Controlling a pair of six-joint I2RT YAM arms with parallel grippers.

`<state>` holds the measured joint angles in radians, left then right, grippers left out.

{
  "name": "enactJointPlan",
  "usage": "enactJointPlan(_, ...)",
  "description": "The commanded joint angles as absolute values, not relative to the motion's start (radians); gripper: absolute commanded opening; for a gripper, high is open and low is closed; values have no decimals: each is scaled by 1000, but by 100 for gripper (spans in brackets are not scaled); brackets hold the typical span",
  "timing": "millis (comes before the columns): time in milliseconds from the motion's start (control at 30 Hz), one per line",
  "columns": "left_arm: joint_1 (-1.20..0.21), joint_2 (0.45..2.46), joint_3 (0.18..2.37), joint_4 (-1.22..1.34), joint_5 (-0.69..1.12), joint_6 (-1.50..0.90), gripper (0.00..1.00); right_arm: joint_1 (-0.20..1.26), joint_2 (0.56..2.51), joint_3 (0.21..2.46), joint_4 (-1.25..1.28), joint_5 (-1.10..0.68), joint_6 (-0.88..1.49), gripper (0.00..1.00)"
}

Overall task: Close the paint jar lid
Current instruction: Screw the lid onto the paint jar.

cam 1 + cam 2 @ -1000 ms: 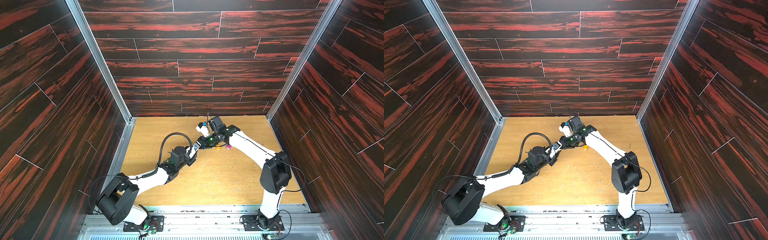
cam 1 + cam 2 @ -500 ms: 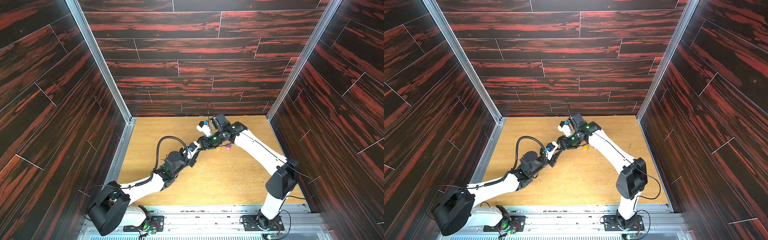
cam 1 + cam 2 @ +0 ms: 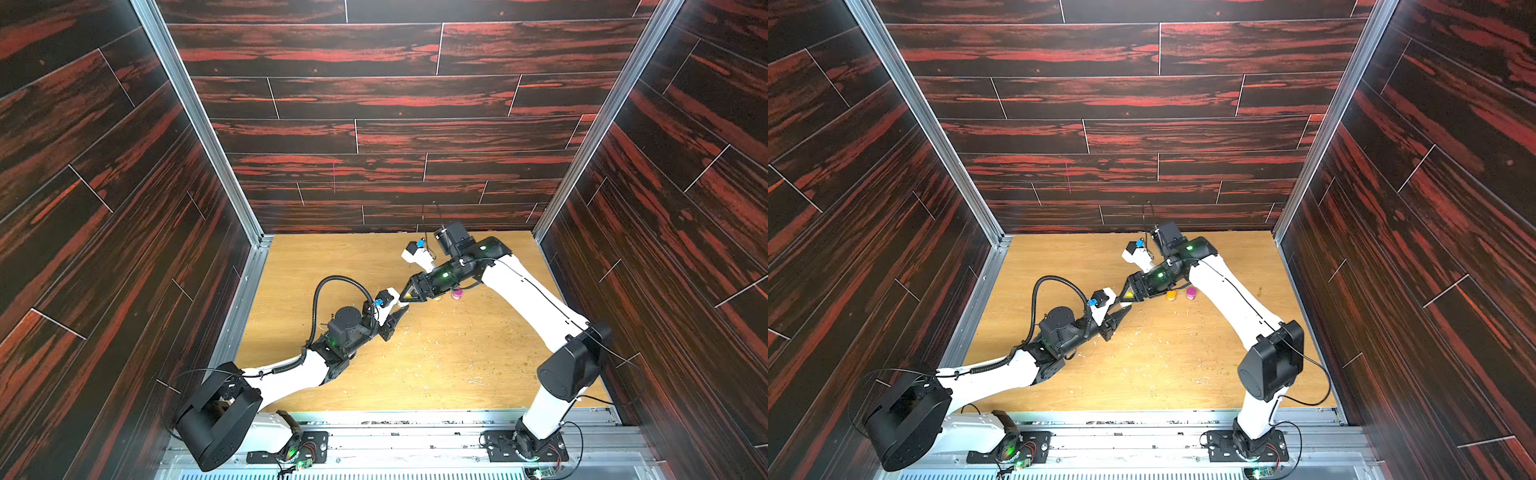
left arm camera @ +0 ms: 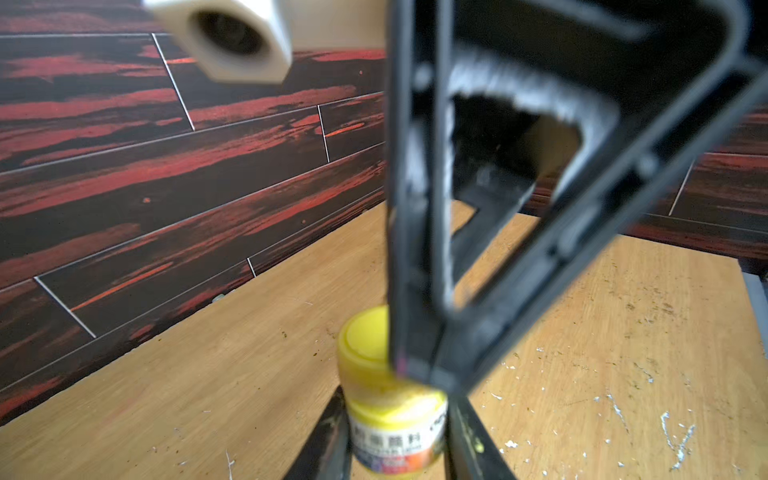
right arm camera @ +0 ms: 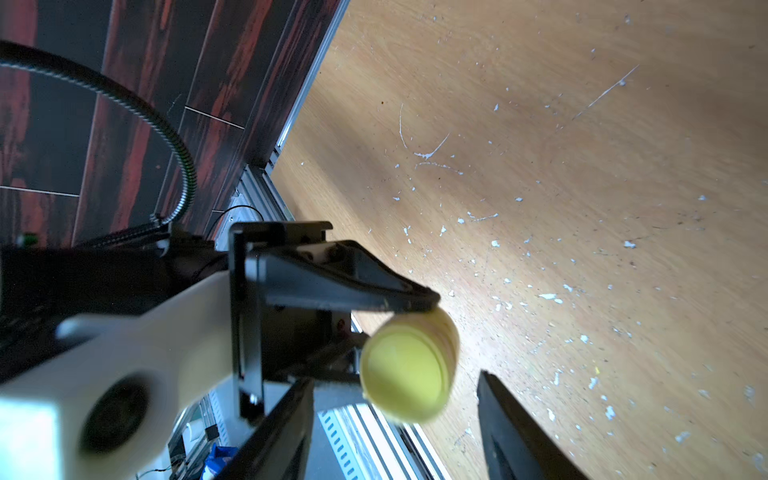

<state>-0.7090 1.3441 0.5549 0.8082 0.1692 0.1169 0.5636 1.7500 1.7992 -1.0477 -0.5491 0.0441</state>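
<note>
Now that the right gripper (image 5: 397, 380) has spread its jaws: it holds nothing, and the lid (image 5: 405, 368) sits between its fingers with a gap on each side.
Grip below: the left gripper (image 3: 397, 316) is clamped tight on the body of the yellow jar (image 4: 395, 419), one finger on each side, as it was a second ago.
Whereabouts: the jar is where the two arms meet, over the middle of the table (image 3: 436, 365); its base is held clear of the wood.
Seating: the lid covers the jar's mouth and looks level; how tight it is cannot be seen.
Meaning: letting go suggests either that the closing is done or that a fresh grip for another turn is coming; these views do not settle which.
Bystanders: an orange pot (image 3: 1171, 295) and a pink pot (image 3: 1190, 293) stand on the table beside the right arm.
</note>
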Motion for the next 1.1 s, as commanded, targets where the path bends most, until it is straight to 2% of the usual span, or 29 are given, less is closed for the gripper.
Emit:
enactJointPlan(0, -709, 1351, 551, 823, 203, 100, 22, 543, 1716, 1846, -1118, -583, -47, 66)
enactJointPlan(367, -686, 1350, 590, 780, 341, 33, 22, 541, 1703, 1819, -1154, -548, -306, 66)
enactJointPlan(1067, -667, 1350, 612, 766, 391, 13, 22, 566, 1773, 1783, -1119, -517, -309, 65)
